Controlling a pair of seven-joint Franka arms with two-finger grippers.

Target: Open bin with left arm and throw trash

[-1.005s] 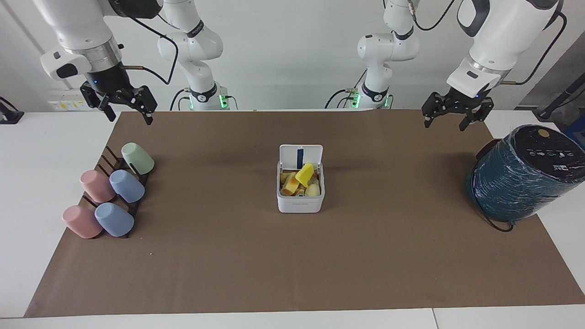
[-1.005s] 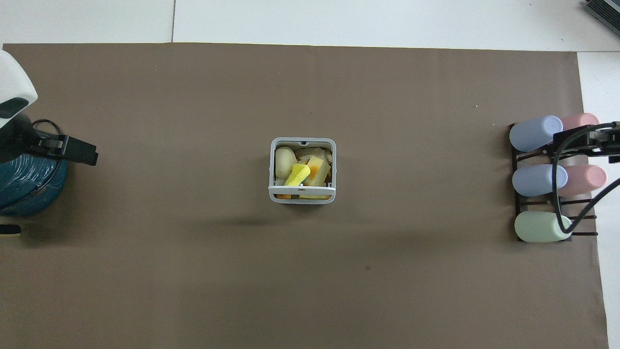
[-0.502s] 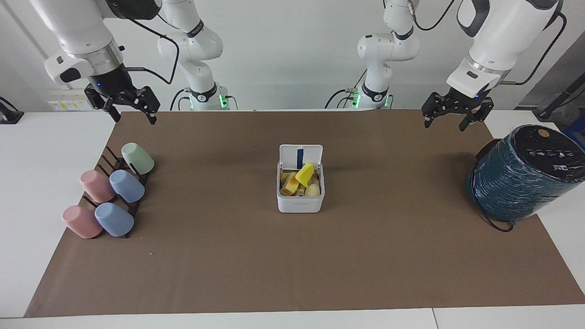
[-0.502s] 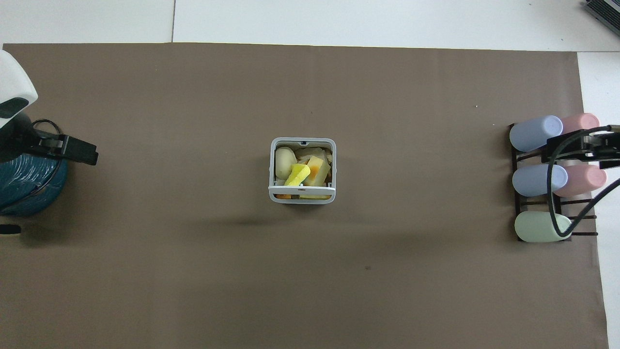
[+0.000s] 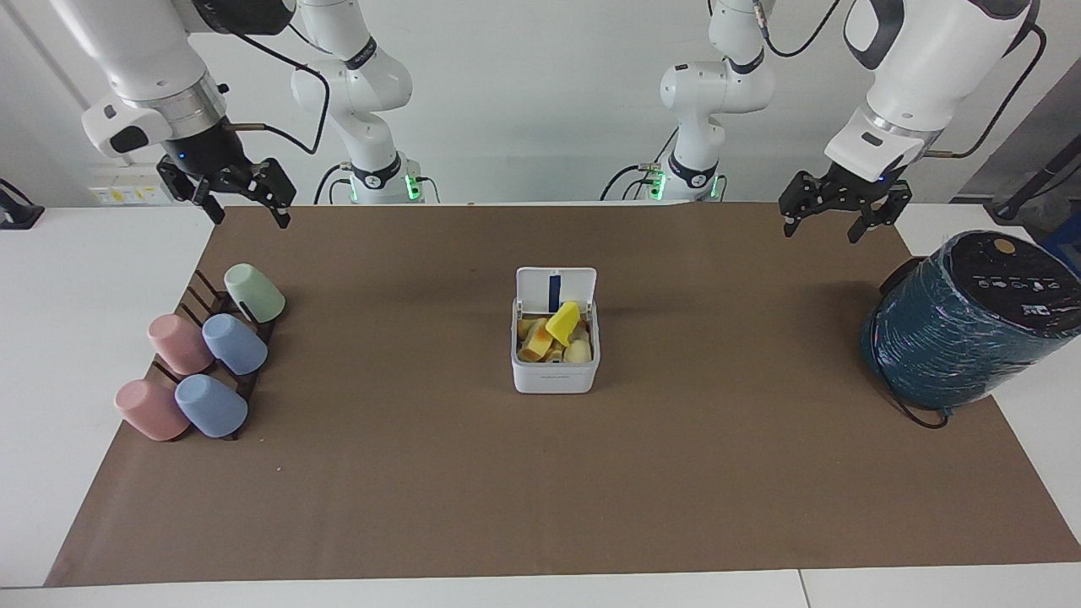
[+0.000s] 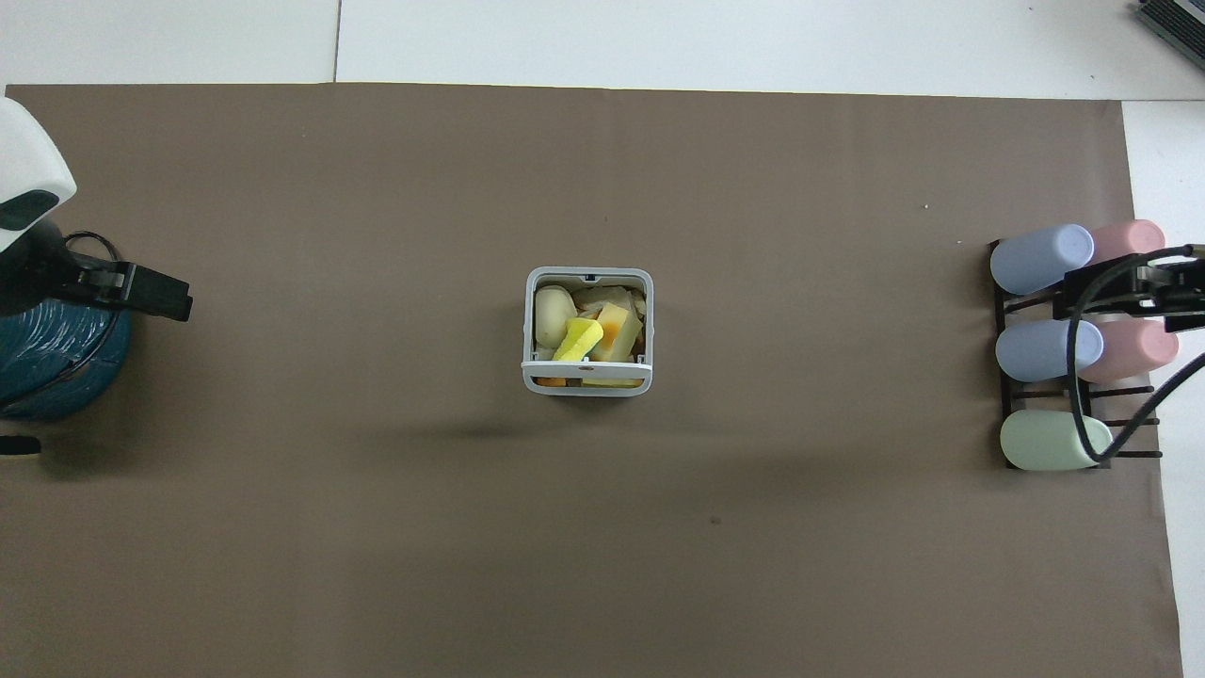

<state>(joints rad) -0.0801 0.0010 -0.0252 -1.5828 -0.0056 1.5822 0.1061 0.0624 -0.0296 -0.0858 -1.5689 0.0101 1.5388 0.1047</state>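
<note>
Bin (image 5: pixel 554 371) sits mid-table on the brown mat (image 5: pixel 540 507), lid (image 5: pixel 556 290) flipped up on the side nearer the robots. Trash is inside: bright yellow scrap (image 5: pixel 562 321) on top, pale wedge w/ orange edge (image 5: pixel 537 338) beside it toward the right arm's end, cream lump (image 5: pixel 578 352) toward the left arm's end. Left gripper (image 5: pixel 832 227) is raised over the mat at the left arm's end, fingers apart, holding nothing; bin is well apart from it, toward table centre. Teal cylinder (image 5: pixel 963 321) stands on the table at that same end. Right gripper (image 5: pixel 247 218) is raised over the mat's edge at the right arm's end, fingers apart, empty, also well apart from the bin. Pastel cups (image 5: pixel 207 363) lie on a dark rack (image 6: pixel 1073 395) at that end; in overhead view the right gripper's cable crosses over them.
</note>
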